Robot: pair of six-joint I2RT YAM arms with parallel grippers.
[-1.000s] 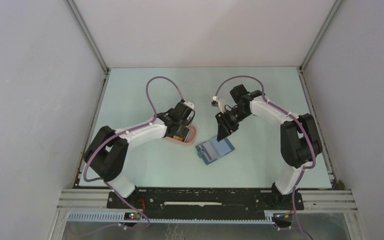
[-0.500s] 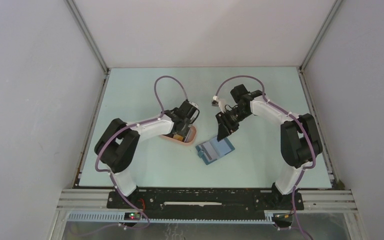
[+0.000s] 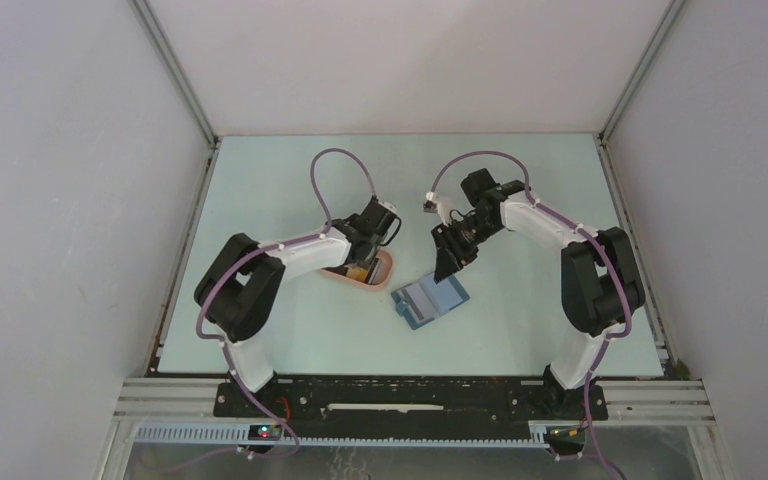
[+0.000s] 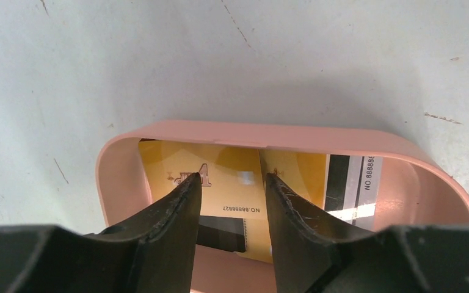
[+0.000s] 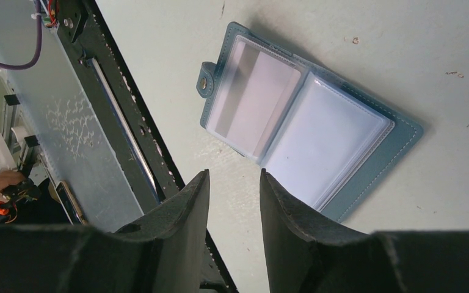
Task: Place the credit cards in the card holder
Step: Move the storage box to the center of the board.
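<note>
Left tool (image 4: 231, 183), released, is hanging inside the salmon-pink oval plastic tray (image 4: 269, 137), whose wall is ringing the yellow-orange plastic card (image 4: 232, 163); right tool (image 5: 233, 180), released, is hovering by the open greyish-blue folding card holder (image 5: 317, 134)

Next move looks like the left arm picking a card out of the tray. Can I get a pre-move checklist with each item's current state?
1. The card holder lies open on the table, pockets facing up: ok.
2. The left gripper is over the pink tray, jaws apart: ok.
3. The yellow card lies in line with the gap between the left jaws: ok.
4. A card is clamped: not ok, nothing gripped yet.
5. The right gripper is empty, jaws apart, above the table beside the holder: ok.
6. A free pocket in the holder: cannot tell.
</note>
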